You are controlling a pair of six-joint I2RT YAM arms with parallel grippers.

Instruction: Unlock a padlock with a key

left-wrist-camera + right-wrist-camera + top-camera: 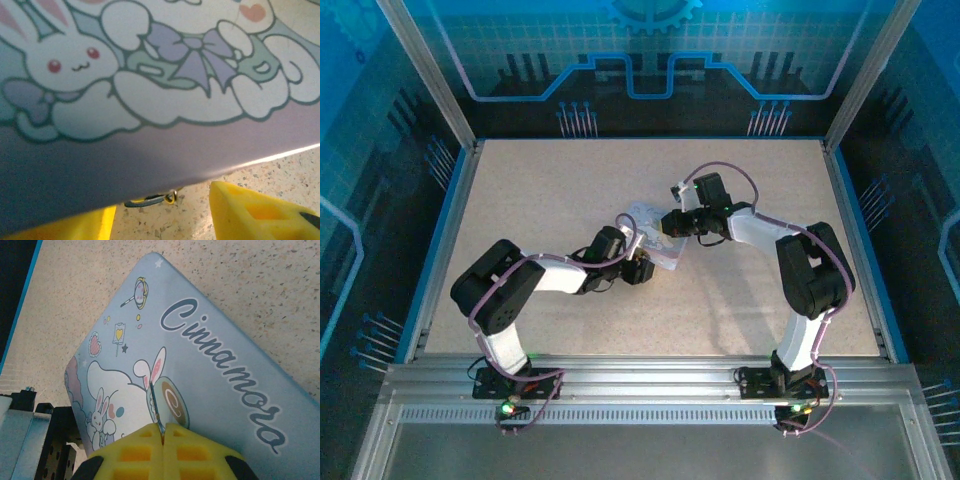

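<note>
Over on the left, the left gripper is tucked low against the near edge of the tin; its yellow fingers stand apart, nothing clamped between them; in the gap, peeping out from under the tin's edge, sits a small dark piece with a tiny ring, which I take for the padlock, though most of it is hidden and I cannot tell how its shackle stands.

Middle of the table, the lilac tin lies flat with both arms converging on it, one from each side.

On the right, the right gripper is pinched tight on the key; the thin blade pokes out from between the yellow pads, hanging over the printed lid, near the cartoon rabbit.

So where are we? The key is in hand, that part looks done; the key and the lock are apart, on opposite sides of the tin. To my eye the lock has yet to be steadied, the key brought round, seated and turned; early-to-middle going, I'd say.
</note>
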